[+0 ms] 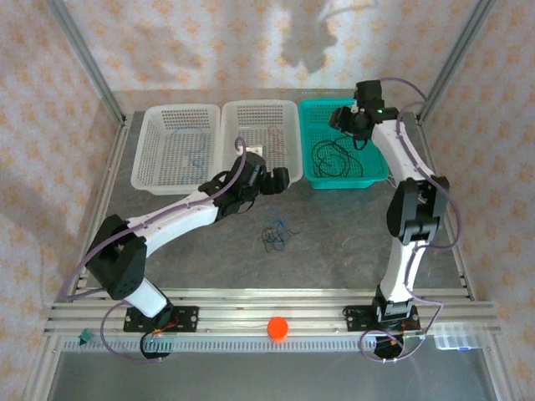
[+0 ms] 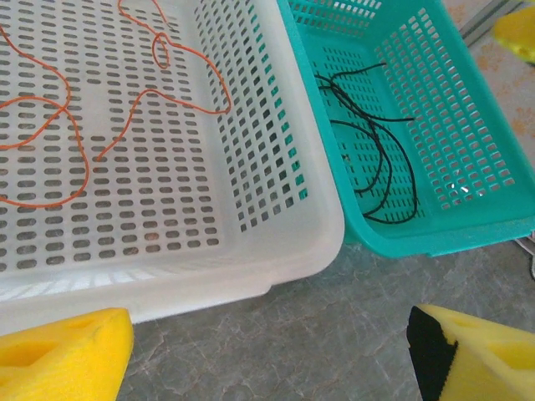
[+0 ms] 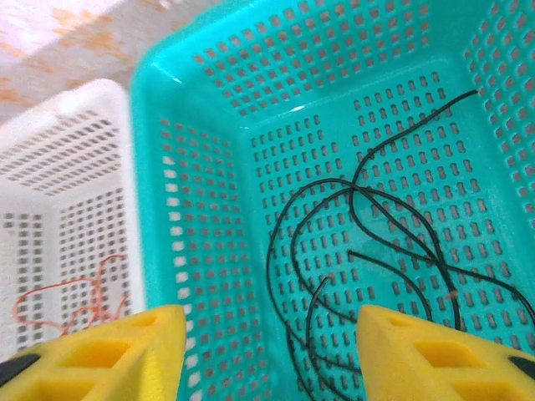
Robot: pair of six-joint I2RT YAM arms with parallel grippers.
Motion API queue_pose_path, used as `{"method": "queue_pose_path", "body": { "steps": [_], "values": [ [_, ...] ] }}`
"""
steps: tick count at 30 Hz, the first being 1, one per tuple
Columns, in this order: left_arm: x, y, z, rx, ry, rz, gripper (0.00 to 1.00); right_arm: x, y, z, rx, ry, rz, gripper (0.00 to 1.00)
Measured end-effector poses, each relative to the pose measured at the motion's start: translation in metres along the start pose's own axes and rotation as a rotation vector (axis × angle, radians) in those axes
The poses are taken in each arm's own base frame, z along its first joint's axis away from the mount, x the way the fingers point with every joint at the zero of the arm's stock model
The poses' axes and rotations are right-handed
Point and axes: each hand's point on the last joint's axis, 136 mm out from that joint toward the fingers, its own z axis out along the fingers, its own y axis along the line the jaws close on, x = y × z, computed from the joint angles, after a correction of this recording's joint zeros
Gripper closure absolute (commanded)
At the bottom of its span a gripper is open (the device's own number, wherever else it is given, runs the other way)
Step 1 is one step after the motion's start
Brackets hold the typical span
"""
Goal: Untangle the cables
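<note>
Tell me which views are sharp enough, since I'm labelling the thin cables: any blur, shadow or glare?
Top external: a soft shadow on the wall, the cable tangle on the table small and fuzzy. Left wrist: orange cable and black cables crisp. Right wrist: black cables sharp, the wall washed out.

The left gripper has fingers that look like matt yellow foam, faintly grainy, one with a black face. The right gripper has the same. Ahead of the right gripper, the teal basket is smooth, slightly glossy perforated plastic, and the black cables in it have a dull sheen. Ahead of the left gripper, the white basket is glossy plastic, and the orange-red cable inside it looks matt. Under that gripper the table is grey, mottled and matt, like stone.
</note>
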Motion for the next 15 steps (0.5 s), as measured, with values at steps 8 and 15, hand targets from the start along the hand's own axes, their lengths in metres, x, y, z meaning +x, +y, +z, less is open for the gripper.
{"method": "queue_pose_path", "body": {
  "steps": [8, 15],
  "values": [
    [0.024, 0.001, -0.025, 0.029, 0.03, 0.036, 0.14, 0.032, 0.047, -0.077, -0.118, -0.089, -0.084, 0.44],
    [0.056, 0.007, -0.049, 0.058, 0.072, 0.069, 0.14, 0.105, 0.064, -0.089, -0.186, -0.018, -0.163, 0.56]
  ]
}}
